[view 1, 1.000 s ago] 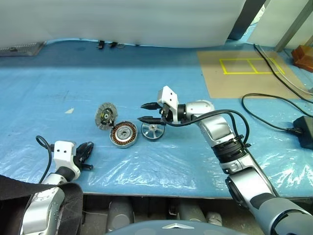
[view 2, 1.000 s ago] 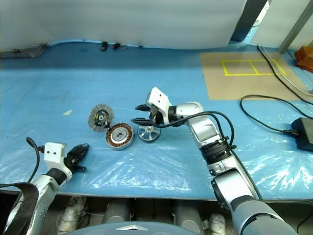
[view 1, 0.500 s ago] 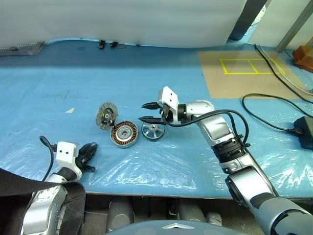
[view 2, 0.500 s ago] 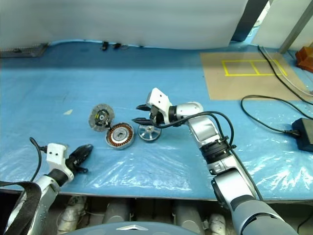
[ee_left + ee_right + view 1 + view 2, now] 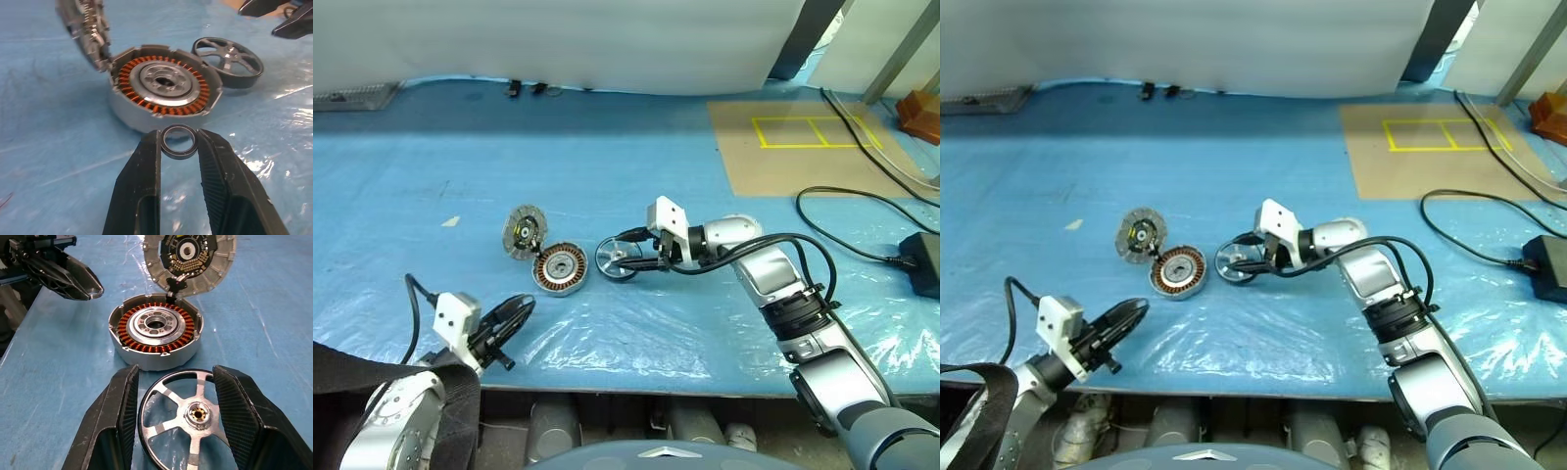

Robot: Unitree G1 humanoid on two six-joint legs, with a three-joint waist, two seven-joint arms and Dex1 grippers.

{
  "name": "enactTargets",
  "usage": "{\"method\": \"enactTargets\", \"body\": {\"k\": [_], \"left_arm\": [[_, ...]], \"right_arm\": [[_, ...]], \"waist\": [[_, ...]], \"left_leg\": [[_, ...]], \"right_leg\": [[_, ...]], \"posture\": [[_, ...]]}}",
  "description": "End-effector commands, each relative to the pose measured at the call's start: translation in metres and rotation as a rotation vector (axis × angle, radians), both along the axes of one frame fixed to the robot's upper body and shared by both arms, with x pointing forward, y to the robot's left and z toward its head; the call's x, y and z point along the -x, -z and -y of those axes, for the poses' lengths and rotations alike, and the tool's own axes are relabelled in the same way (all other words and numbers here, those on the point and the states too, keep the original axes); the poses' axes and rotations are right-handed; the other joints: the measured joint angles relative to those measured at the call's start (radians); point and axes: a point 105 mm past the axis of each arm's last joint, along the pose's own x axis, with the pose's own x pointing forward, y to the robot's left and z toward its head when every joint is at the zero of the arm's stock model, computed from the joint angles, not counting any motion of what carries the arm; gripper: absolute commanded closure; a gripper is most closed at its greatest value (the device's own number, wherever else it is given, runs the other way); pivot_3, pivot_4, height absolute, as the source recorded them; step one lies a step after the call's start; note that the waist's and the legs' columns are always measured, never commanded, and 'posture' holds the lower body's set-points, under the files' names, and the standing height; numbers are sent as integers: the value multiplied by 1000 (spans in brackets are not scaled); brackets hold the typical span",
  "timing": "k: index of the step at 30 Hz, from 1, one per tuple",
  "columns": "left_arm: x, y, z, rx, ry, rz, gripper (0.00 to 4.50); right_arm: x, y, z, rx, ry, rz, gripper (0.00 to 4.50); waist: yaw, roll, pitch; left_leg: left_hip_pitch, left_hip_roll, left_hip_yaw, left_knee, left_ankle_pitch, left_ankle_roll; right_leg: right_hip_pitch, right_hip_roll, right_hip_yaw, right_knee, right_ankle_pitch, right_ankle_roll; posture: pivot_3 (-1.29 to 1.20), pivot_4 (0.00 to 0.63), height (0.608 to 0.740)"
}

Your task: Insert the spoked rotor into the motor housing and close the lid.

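- Since the earlier frames the right gripper (image 5: 628, 250) has dropped lower above the shiny silver spoked rotor (image 5: 182, 417); the left gripper (image 5: 516, 311) has swung up and rightward near the table's near edge.
- The right jaws stand partly open above the rotor, clear of it.
- The left jaws are nearly closed, pinching a small dark metal ring (image 5: 179, 142).
- The rotor lies flat on the blue plastic-covered table (image 5: 607, 147), just right of the round silver-grey motor housing with copper windings (image 5: 561, 267).
- The flat grey round lid (image 5: 524, 232) stands tilted open at the housing's far left edge, its dark face showing.
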Motion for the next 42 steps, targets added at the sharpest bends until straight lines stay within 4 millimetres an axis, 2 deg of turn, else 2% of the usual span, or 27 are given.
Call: {"method": "enactTargets", "body": {"k": [1, 10, 19, 28, 42], "left_arm": [[-14, -12, 14, -36, 24, 54, 3752], [-35, -14, 28, -74, 33, 67, 3752], [-50, -16, 28, -106, -14, 88, 3752], [-57, -14, 33, -126, -5, 83, 3752], [-57, -7, 26, -162, -10, 56, 3752]], "right_arm": [[6, -8, -3, -2, -54, 21, 2039], [10, -5, -9, -18, -60, 3, 2039], [10, -3, -9, -15, -54, 0, 2039], [7, 1, -6, 12, -28, 11, 2039], [5, 3, -5, 24, -23, 14, 2039]], "waist": [[1, 0, 0], [-3, 0, 0], [-1, 0, 0], [-2, 0, 0], [-1, 0, 0]], "left_leg": [[0, 0, 0, 0, 0, 0], [-1, 0, 0, 0, 0, 0], [-1, 0, 0, 3, 0, 0], [-1, 0, 0, 3, 0, 0], [-1, 0, 0, 3, 0, 0]], "right_leg": [[0, 0, 0, 0, 0, 0], [0, 2, 0, 1, 1, -1], [0, 2, 0, 3, 1, -1], [0, 2, 0, 3, 1, -1], [0, 2, 0, 3, 1, -1]], "posture": [[0, 150, 740], [0, 150, 740], [0, 150, 740], [0, 150, 740], [0, 150, 740]]}}
